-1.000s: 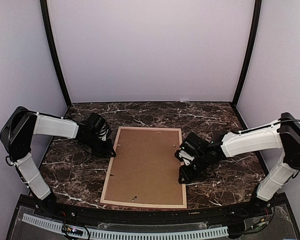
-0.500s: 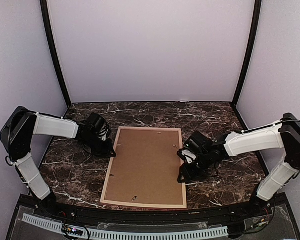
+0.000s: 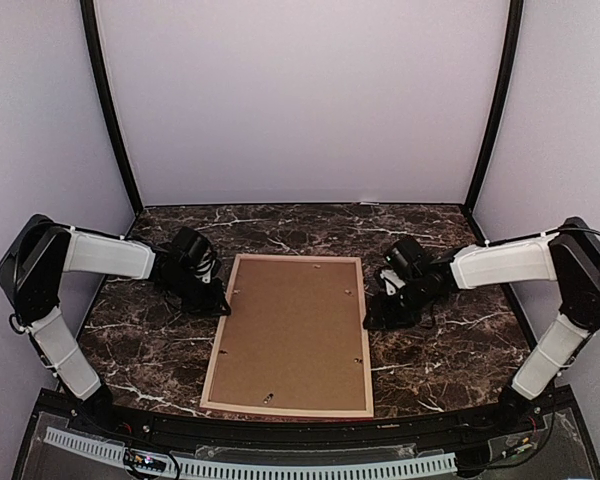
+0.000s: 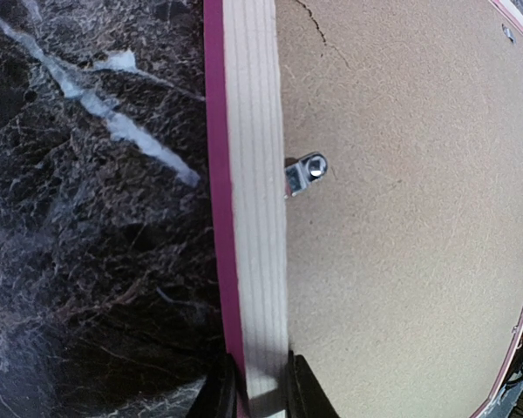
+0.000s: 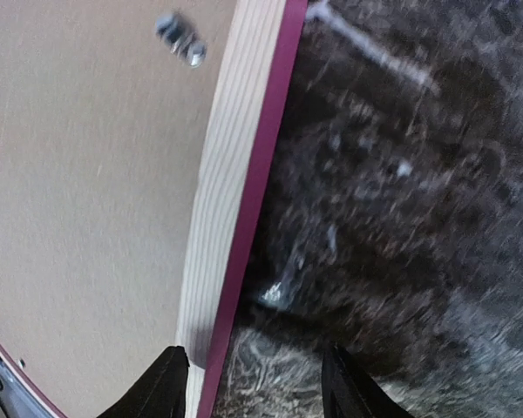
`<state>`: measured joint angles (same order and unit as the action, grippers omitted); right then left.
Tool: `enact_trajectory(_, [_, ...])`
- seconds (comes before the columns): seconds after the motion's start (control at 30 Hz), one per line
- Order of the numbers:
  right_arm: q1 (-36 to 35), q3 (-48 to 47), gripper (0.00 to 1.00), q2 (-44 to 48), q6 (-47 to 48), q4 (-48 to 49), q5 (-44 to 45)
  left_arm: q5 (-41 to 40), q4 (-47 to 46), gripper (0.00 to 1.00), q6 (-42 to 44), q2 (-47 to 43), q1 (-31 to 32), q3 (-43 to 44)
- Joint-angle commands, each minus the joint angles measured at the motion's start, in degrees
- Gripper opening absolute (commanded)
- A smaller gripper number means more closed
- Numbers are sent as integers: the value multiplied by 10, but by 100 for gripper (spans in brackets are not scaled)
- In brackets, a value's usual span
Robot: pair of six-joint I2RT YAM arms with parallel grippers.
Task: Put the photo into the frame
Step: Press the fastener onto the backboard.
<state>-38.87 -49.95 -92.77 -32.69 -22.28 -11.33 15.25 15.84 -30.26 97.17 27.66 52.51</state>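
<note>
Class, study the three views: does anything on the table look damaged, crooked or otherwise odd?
One thing: the backing board set in the frame shows a thin, dark, crack-like line near the top of the left wrist view, close to the rail. Otherwise the frame lies flat, back side up, and nothing looks spilled or askew.

Frame lies flat on surface, btwn both grippers. L gripper straddles its left rail; R gripper sits over its right rail.

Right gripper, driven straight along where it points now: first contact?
Probably the frame: the right gripper is open over its pink outer edge, one of its fingers above the wooden rail, the other above the marble table. Depth is unclear.
</note>
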Motion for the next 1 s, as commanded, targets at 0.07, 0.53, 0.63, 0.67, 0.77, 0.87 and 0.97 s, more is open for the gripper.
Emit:
enact_trajectory(0.07, [32, -107, 56, -62, 23, 6, 32, 9, 24, 7, -2, -14, 6, -12])
enact_trajectory(0.53, [36, -280, 56, -206, 76, -68, 75, 20, 21, 7, 5, 5, 6, 0])
enact_trajectory(0.63, [36, -280, 56, -208, 76, -68, 79, 21, 20, 7, 5, 5, 6, -1])
enact_trajectory(0.67, [36, -280, 55, -209, 76, -67, 80, 21, 20, 7, 6, 6, 6, -1])
enact_trajectory(0.77, [37, -281, 54, -212, 76, -64, 81, 22, 19, 7, 6, 7, 6, -1])
enact_trajectory(0.87, [36, -286, 53, -219, 74, -64, 80, 24, 18, 7, 6, 7, 6, -2])
enact_trajectory(0.97, [37, -287, 51, -220, 71, -62, 79, 24, 18, 7, 7, 8, 6, -2])
